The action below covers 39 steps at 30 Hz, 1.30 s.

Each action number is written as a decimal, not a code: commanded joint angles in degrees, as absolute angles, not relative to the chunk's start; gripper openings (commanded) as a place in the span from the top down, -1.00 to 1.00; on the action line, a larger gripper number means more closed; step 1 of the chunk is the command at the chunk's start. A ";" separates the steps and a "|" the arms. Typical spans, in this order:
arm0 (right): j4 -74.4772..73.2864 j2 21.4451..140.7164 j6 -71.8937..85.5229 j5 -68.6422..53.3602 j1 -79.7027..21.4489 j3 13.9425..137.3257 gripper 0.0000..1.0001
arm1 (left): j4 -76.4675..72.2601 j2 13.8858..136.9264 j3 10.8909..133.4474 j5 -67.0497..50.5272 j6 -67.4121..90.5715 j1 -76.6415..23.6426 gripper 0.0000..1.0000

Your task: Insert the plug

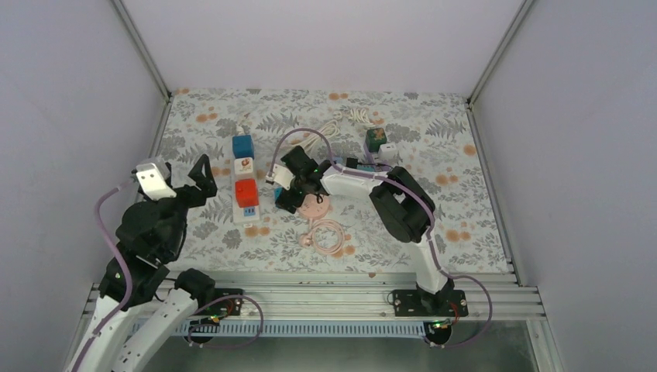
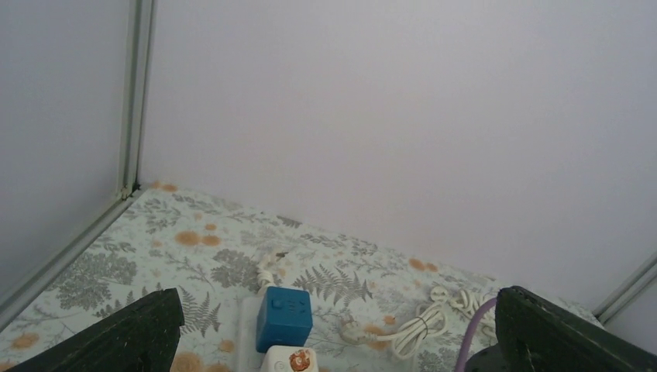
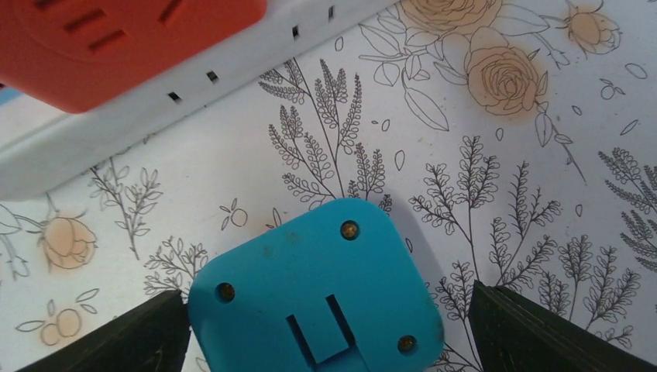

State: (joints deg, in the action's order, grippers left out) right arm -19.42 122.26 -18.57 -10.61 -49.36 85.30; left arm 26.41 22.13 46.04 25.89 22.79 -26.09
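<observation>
A teal square plug (image 3: 310, 271) lies on the floral mat, its flat face with three screws turned up. My right gripper (image 3: 329, 310) is open low over it, one finger on each side, a gap showing at the right finger. The white power strip (image 1: 246, 209) lies just left of it and carries a blue cube (image 1: 242, 146), a white cube (image 1: 244, 164) and a red cube (image 1: 246, 192). The strip's edge (image 3: 155, 132) and the red cube (image 3: 116, 39) fill the top left of the right wrist view. My left gripper (image 1: 203, 177) is open, empty and raised left of the strip.
A bundled white cable (image 1: 349, 116) lies at the back. A green cube (image 1: 376, 138) and a white adapter (image 1: 387, 149) sit at the back right. A pink coiled cable (image 1: 325, 236) and a pink round piece (image 1: 314, 205) lie in front of the right gripper. Walls enclose three sides.
</observation>
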 commanded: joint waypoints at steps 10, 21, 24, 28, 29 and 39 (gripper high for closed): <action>-25.52 125.19 -24.62 -11.12 -49.30 88.88 -0.62 | 26.28 20.09 44.47 23.25 20.14 -25.84 -1.00; -29.67 128.81 -28.04 -15.79 -49.17 90.88 -0.91 | 26.38 21.55 44.72 22.50 19.86 -25.84 -1.00; -27.49 130.05 -27.25 -12.89 -49.20 91.17 -0.87 | 26.28 21.75 44.56 22.52 19.93 -25.82 -1.00; -25.92 131.21 -26.49 -11.34 -49.17 91.31 -0.55 | 26.30 22.36 44.63 22.63 20.03 -25.86 -1.00; -25.11 131.08 -26.15 -11.18 -49.15 90.97 -0.42 | 26.31 22.67 44.56 22.59 19.99 -25.84 -1.00; -7.89 121.70 -21.19 -9.40 -48.33 82.13 -0.13 | 29.48 33.17 45.91 20.45 23.35 -25.77 -1.00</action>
State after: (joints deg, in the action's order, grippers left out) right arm -15.90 125.64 -23.86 -12.80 -48.99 86.41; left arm 27.24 28.67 44.40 22.41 21.61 -26.09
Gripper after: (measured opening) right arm 0.731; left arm 0.999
